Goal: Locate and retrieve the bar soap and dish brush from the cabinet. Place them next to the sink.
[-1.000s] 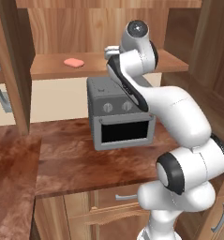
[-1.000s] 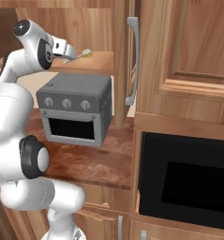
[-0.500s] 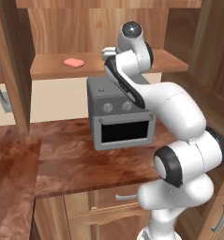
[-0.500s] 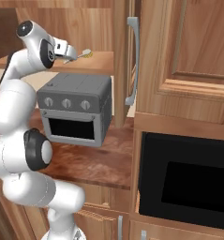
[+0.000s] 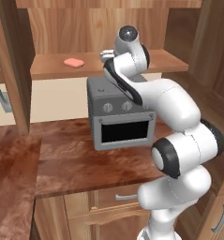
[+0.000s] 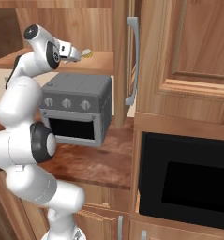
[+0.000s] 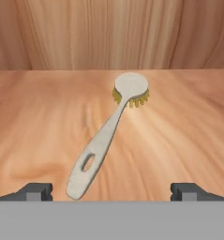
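On the cabinet (image 5: pixel 108 63) shelf lie bar soap (image 5: pixel 73 62) and dish brush (image 7: pixel 108 133) (fingers (image 7: pixel 36 191) spread).

The cabinet (image 5: pixel 99 65) is showing warm brown wood grain with a matt finish, its shelf plank smooth and streaked. The dish brush (image 7: pixel 108 132) is looking like pale cream matt plastic, with yellowish bristles under its rounded head. The bar soap (image 5: pixel 73 62) is appearing smooth and salmon-pink. The toaster oven (image 5: pixel 119 115) is looking like grey matt metal with a dark glossy window. The counter (image 5: pixel 80 159) is showing mottled, polished red-brown stone. The door handle (image 6: pixel 132 61) is gleaming like brushed silver metal.
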Robot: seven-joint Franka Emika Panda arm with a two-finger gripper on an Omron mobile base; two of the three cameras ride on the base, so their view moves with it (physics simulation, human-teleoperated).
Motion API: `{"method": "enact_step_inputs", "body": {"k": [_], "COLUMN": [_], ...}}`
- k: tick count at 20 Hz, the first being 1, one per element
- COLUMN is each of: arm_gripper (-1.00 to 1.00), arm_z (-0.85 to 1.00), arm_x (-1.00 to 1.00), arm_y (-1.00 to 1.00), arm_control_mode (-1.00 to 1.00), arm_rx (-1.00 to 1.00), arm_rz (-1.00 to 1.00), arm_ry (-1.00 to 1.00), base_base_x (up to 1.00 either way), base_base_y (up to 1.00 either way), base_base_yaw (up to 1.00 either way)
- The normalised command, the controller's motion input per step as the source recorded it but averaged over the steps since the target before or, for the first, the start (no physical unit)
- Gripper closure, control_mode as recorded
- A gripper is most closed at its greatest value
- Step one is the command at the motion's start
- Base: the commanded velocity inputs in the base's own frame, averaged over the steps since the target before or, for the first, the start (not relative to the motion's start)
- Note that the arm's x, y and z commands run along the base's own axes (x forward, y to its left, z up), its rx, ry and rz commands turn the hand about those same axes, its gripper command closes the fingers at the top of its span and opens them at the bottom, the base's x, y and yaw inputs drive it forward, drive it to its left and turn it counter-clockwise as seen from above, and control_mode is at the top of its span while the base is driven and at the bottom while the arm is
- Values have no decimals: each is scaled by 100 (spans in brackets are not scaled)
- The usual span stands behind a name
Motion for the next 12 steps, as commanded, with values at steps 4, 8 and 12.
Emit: {"method": "enact_step_inputs", "body": {"k": [4, 8, 12], "arm_gripper": [-100, -100, -100], "arm_z": [0, 0, -1], "arm_x": [31, 31, 21], "arm_y": [0, 2, 6], "arm_control_mode": [-100, -100, -100], "arm_rx": [-4, -3, -1], "arm_rz": [0, 0, 0], "arm_ry": [8, 6, 0], "base_base_x": [0, 0, 0], "base_base_y": [0, 0, 0], "base_base_yaw": [0, 0, 0]}}
